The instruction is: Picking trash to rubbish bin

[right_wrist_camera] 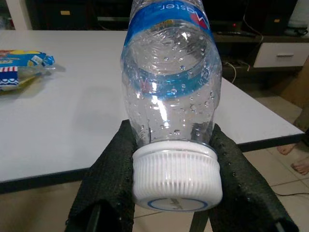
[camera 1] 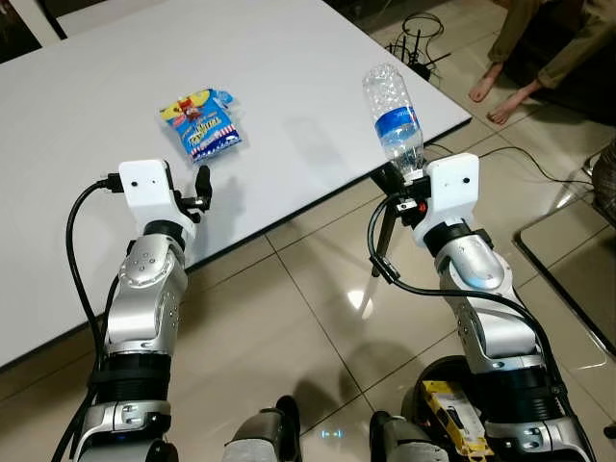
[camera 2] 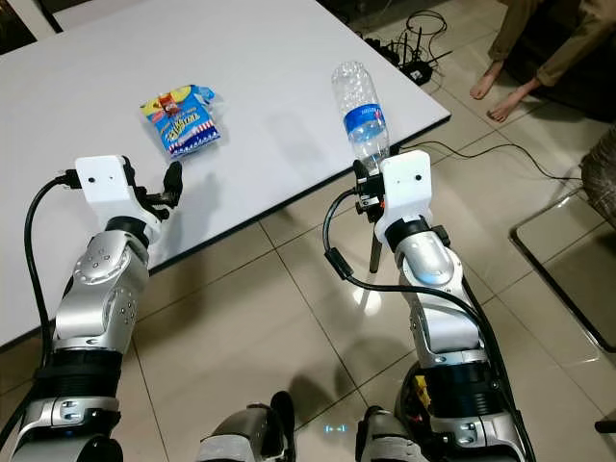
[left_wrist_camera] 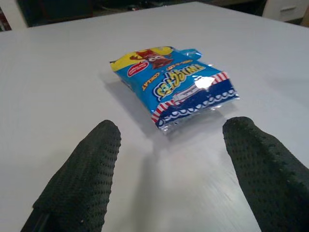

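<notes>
- Right pincer (right_wrist_camera: 169, 159) gripped the empty plastic bottle (camera 1: 394, 117) by its neck, cap (right_wrist_camera: 176, 176) toward the wrist, body raised over the desk (camera 1: 289, 87) edge.
- Left pincer (left_wrist_camera: 169, 169) was open, fingers spread, low over the desk, aimed at the snack packet (camera 1: 200, 122) lying flat just ahead.
- Risk: thin grip near the cap, so the bottle could pivot or slip if the arm swung.
- Risk: flat foil packet might slide away instead of being pinched.
- A person's feet (camera 1: 500, 96) on the floor beyond the desk.
</notes>
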You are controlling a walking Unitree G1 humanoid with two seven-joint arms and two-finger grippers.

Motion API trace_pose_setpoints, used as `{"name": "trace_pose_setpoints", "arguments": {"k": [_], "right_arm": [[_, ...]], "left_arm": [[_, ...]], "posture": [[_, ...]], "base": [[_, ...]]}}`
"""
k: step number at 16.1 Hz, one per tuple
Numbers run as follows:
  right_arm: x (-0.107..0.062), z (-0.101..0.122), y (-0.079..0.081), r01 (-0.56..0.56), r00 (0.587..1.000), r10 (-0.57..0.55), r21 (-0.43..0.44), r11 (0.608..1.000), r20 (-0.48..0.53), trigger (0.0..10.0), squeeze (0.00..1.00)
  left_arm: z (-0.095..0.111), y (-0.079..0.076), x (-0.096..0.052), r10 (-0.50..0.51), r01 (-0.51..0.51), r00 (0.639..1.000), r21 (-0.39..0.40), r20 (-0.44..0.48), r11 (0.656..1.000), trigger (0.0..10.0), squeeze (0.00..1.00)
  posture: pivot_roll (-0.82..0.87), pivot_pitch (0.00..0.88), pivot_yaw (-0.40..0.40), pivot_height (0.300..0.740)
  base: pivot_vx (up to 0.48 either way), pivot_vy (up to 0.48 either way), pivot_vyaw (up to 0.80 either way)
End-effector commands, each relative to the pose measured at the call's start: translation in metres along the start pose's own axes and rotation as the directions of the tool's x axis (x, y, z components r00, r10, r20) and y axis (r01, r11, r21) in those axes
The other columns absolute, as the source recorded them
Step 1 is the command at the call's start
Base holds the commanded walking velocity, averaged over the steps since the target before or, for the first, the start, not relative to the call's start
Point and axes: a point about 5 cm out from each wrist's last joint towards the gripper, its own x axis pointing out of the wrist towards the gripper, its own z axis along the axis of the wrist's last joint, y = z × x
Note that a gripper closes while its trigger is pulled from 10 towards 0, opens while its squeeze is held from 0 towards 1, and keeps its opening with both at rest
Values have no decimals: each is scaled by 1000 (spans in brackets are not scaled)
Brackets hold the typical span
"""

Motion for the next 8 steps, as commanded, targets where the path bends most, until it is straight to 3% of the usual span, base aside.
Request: {"name": "trace_pose_setpoints", "arguments": {"k": [1,8], "right_arm": [[-1,0,3,-10,1000,10,-6,1000,-3,10000,0],[-1,0,4,-10,1000,10,-4,1000,-2,10000,0]], "left_arm": [[-2,5,-1,14,-14,1000,10,-5,1000,10000,0],[-2,4,-1,9,-9,1000,11,-4,1000,10000,0]], "posture": [[-101,235,94,740],[-100,237,95,740]], "base": [[375,0,0],[415,0,0]]}}
